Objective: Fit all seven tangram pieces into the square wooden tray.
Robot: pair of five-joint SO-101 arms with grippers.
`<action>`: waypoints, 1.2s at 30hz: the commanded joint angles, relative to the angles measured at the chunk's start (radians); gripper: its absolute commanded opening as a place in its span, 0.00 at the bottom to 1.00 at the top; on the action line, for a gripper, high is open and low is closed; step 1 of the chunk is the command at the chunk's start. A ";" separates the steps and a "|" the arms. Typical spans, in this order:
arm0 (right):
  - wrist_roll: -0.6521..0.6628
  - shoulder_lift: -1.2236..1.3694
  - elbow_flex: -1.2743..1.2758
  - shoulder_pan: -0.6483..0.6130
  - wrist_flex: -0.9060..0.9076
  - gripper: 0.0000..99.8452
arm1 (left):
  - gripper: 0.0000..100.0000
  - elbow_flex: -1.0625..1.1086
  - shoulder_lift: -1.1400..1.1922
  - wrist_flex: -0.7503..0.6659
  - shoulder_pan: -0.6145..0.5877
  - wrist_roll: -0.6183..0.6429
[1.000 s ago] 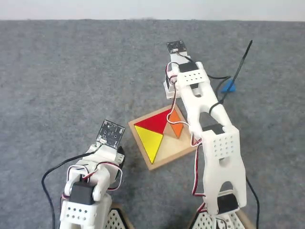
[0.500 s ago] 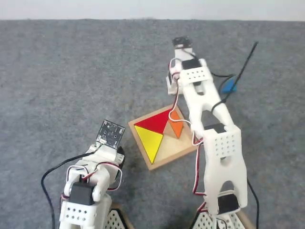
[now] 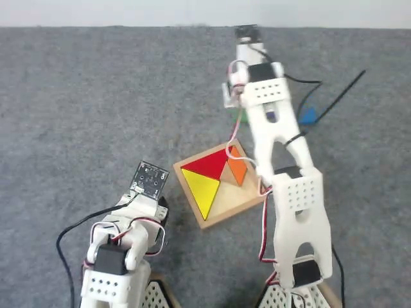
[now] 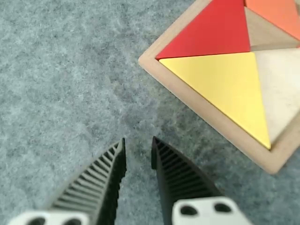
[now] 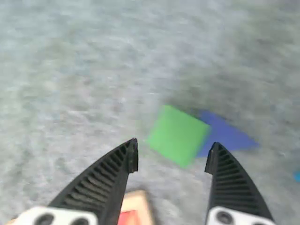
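Note:
The square wooden tray [image 3: 221, 217] [image 4: 192, 102] lies mid-table and holds a red triangle [image 3: 208, 165] [image 4: 211, 30], a yellow triangle [image 3: 202, 191] [image 4: 225, 86] and an orange piece [image 3: 237, 169] [image 4: 276, 14]. My right gripper [image 5: 171, 150] hangs open above the carpet, beyond the tray's far corner. A green square [image 5: 178, 135] [image 3: 241, 117] lies between and just past its fingertips, untouched. A dark blue piece [image 5: 226, 135] lies against the green square. My left gripper [image 4: 138, 146] hovers near the tray's near-left edge, its fingers a narrow gap apart and holding nothing.
A light blue piece [image 3: 308, 117] [image 5: 297, 176] lies on the carpet right of the right arm [image 3: 282, 167], beside a black cable [image 3: 337, 99]. Grey carpet [image 3: 96, 109] covers the whole table, with open floor to the left and far left.
The right arm has stretched farther away from the tray toward the table's far side. The left arm has stayed still.

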 commanded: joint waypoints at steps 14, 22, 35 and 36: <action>-0.006 0.119 -0.057 0.070 -0.081 0.24 | 0.09 -0.007 -0.002 0.005 0.002 0.006; -0.005 0.145 -0.052 0.084 0.019 0.24 | 0.09 -0.007 -0.002 0.005 0.002 0.006; 0.049 0.162 -0.058 0.087 0.292 0.24 | 0.09 -0.007 -0.002 0.005 0.002 0.006; 0.049 0.162 -0.058 0.087 0.297 0.24 | 0.09 -0.007 -0.002 0.005 0.002 0.006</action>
